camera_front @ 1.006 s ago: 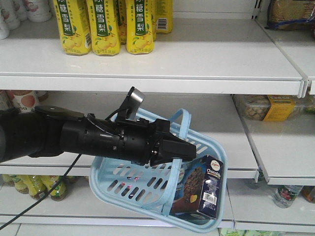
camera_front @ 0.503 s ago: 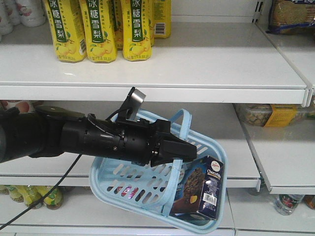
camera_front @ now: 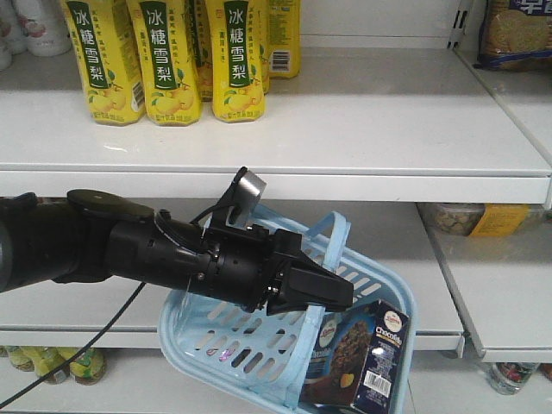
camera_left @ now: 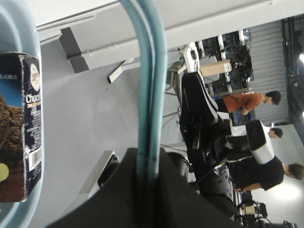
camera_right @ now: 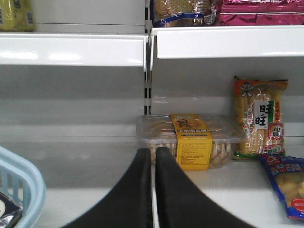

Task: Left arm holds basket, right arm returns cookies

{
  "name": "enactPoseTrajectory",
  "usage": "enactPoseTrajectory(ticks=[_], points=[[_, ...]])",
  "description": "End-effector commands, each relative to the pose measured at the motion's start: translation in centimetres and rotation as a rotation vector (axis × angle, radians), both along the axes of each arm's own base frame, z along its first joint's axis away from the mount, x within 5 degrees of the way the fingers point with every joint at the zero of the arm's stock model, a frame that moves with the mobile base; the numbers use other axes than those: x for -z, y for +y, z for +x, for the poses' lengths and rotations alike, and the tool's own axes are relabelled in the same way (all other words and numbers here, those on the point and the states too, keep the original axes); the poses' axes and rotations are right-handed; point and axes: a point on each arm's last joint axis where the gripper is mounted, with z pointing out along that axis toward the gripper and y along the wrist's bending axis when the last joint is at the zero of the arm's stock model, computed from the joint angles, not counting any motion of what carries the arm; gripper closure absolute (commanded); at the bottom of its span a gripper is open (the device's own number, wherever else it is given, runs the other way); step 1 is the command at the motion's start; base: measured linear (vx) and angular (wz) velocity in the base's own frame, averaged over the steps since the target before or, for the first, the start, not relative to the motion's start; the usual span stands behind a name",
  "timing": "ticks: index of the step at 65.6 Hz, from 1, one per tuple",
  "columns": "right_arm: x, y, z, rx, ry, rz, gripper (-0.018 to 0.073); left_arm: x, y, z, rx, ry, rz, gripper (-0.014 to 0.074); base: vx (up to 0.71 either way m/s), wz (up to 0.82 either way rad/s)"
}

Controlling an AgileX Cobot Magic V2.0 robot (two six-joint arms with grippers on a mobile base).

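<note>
In the front view my left arm (camera_front: 129, 250) reaches in from the left, its gripper (camera_front: 338, 293) shut on the two thin handles of the light blue basket (camera_front: 233, 332). The basket hangs tilted, low end to the right, in front of the middle shelf. The navy cookies carton (camera_front: 369, 354) leans in that low corner. The left wrist view shows both handles (camera_left: 149, 71) pinched at my left gripper (camera_left: 148, 156), with the cookies (camera_left: 19, 128) at the left edge. My right gripper (camera_right: 152, 153) is shut on nothing, right of the basket rim (camera_right: 21, 178).
Yellow drink bottles (camera_front: 164, 60) stand at the upper shelf's (camera_front: 362, 112) left. A clear plastic tub with a yellow label (camera_right: 190, 140) and snack bags (camera_right: 259, 116) lie on the shelf ahead of my right gripper. People and equipment (camera_left: 247, 102) are behind.
The whole shelf scene has slid down in the front view. My left arm and the basket sit slightly lower and further right, with the handles still gripped and the carton still inside.
</note>
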Motion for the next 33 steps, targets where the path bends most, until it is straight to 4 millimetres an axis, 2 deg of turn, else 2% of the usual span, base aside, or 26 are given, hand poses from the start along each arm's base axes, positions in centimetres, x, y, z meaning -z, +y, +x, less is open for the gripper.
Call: enactPoseTrajectory(ticks=[1,33], points=[[-0.15,-0.01,-0.02,0.002,-0.066,-0.016,0.0565,-3.88,0.27,0.58,-0.095,-0.043,-0.158,0.0599,0.05,0.03],[-0.15,-0.01,-0.02,0.002,-0.066,-0.016,0.0565,-3.88,0.27,0.58,-0.095,-0.043,-0.158,0.0599,0.02,0.01]])
